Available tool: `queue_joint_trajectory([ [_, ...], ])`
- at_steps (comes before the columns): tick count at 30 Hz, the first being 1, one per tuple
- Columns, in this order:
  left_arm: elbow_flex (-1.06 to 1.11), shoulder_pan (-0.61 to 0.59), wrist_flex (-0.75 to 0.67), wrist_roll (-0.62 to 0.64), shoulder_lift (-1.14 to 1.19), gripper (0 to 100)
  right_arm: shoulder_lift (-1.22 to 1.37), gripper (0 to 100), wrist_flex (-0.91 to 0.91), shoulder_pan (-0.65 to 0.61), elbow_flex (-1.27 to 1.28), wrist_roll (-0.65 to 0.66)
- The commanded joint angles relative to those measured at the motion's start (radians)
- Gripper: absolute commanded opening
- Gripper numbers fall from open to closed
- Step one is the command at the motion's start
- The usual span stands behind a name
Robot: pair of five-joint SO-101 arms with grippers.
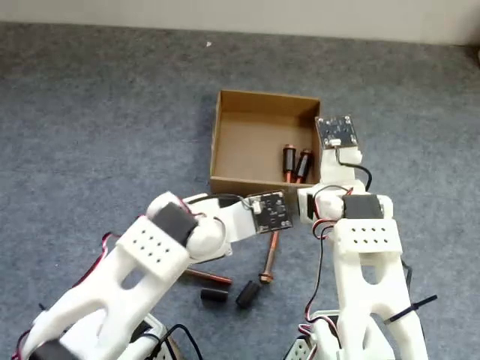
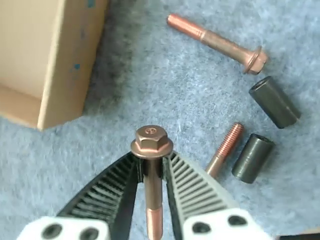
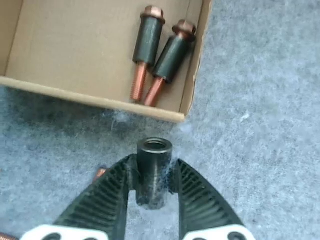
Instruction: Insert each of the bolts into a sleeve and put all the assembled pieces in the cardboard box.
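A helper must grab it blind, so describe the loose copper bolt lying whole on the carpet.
Find the open brown cardboard box; on the grey carpet before its near wall, between the two white arms, lies a copper-coloured bolt with a flanged hex head. Two short black cylindrical sleeves lie near its head. Unlike the clamped bolt in the left gripper, it lies free and sleeveless.

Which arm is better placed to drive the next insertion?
Likely left: the left gripper clamps a bolt, ready to bring to the sleeve that the right gripper holds, bore open, near the box.
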Motion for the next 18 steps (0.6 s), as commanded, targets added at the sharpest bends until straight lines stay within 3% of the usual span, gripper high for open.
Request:
queue_joint_trajectory([
  [1, 0.044, 0.001, 0.006, 0.101, -0.166, 1, -0.047, 0.5, 0.042, -0.001, -0.030, -0.015],
  [5, 0.073, -0.056, 0.006, 0.230, -0.309, 1, -0.133, 0.5, 0.045, -0.027, -0.036, -0.130],
  [11, 0.082, -0.202, -0.017, 0.371, -0.463, 1, -0.298, 0.5, 0.038, -0.079, -0.001, -0.193],
  [18, 0.082, -0.220, -0.021, 0.660, -0.529, 1, -0.371, 0.5, -0.051, -0.216, 0.096, -0.290],
])
